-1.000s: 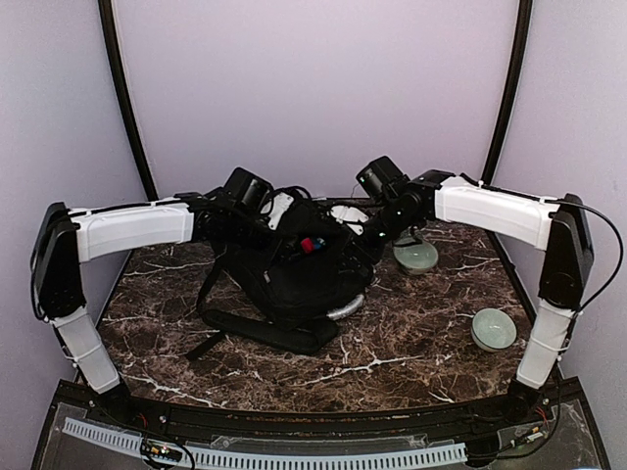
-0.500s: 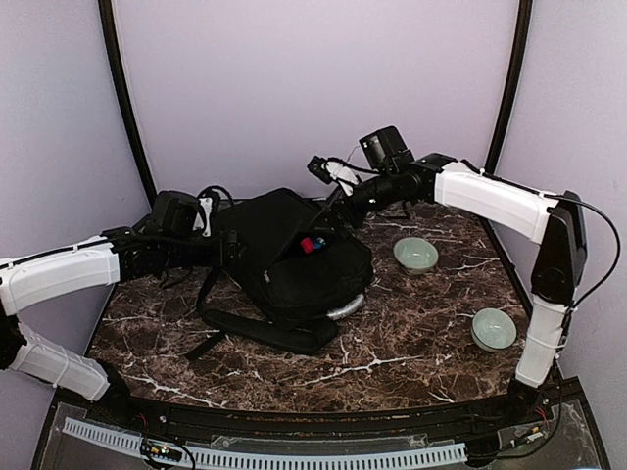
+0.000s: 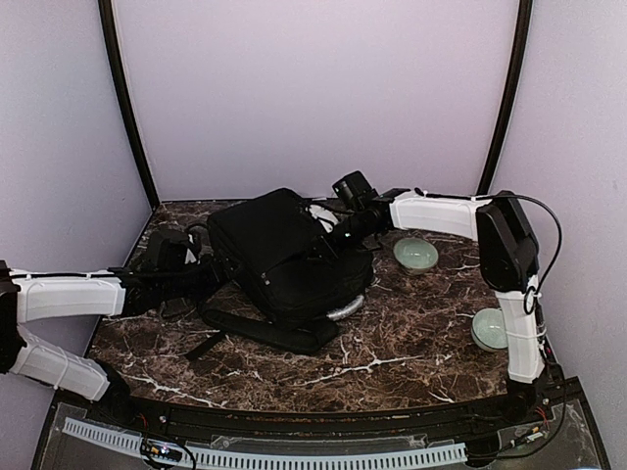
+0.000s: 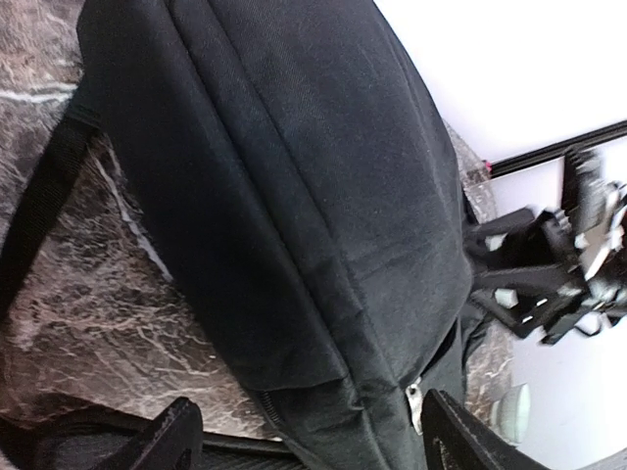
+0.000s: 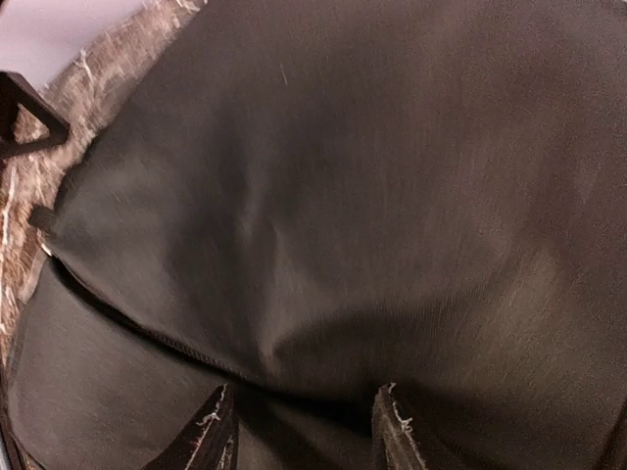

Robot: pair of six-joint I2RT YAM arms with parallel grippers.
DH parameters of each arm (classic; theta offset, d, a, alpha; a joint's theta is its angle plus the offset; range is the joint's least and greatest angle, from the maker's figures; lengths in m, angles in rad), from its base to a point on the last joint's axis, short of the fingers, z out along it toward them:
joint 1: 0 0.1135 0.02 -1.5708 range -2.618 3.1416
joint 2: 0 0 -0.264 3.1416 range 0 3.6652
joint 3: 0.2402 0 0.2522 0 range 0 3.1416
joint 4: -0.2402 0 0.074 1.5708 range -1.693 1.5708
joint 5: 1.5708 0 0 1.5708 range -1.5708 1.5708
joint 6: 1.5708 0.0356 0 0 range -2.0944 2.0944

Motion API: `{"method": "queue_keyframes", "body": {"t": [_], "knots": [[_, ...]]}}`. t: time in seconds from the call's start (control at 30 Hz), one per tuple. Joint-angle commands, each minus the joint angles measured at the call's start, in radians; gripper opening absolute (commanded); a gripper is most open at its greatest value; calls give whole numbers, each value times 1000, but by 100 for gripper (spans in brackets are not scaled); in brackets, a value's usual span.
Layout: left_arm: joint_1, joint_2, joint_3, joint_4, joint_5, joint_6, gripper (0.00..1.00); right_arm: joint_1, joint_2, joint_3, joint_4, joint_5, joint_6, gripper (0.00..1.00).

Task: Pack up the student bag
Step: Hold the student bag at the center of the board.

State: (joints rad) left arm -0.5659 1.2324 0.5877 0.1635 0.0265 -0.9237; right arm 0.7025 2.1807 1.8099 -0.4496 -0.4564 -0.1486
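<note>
A dark brown marble table (image 3: 392, 357) with white veins carries two pale green bowls, both upright: one bowl (image 3: 416, 255) at 2 o'clock, another bowl (image 3: 493, 329) near the 3 o'clock edge, well apart.

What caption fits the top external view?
Two arms flank the student bag on a marble table; two green bowls nearby.

Black bag (image 3: 279, 250), brown white-veined marble table (image 3: 411, 343), pale-green bowls (image 3: 415, 255) (image 3: 493, 329), white arms (image 3: 69, 294), lilac walls (image 3: 313, 88).
</note>
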Motion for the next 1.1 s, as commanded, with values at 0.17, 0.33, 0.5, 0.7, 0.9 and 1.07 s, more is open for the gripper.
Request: {"method": "queue_keyframes", "body": {"t": [0.17, 0.33, 0.5, 0.7, 0.9, 1.07], "knots": [[-1, 167, -22, 277, 129, -110, 77, -4, -4, -63, -10, 55, 27, 43], [-2, 206, -10, 305, 140, -102, 74, -2, -92, -93, -23, 52, 14, 42], [-1, 208, -31, 351, 145, -109, 67, 42, -212, -186, -5, 67, -27, 34], [-2, 210, -51, 419, 162, -90, 53, 160, -262, -207, 28, 177, -134, 24], [-2, 211, -52, 430, 178, -70, 43, 239, -161, -108, -5, 216, -171, 16], [-1, 201, -55, 409, 166, -59, 43, 245, -76, -23, -60, 162, -132, 20]]}}
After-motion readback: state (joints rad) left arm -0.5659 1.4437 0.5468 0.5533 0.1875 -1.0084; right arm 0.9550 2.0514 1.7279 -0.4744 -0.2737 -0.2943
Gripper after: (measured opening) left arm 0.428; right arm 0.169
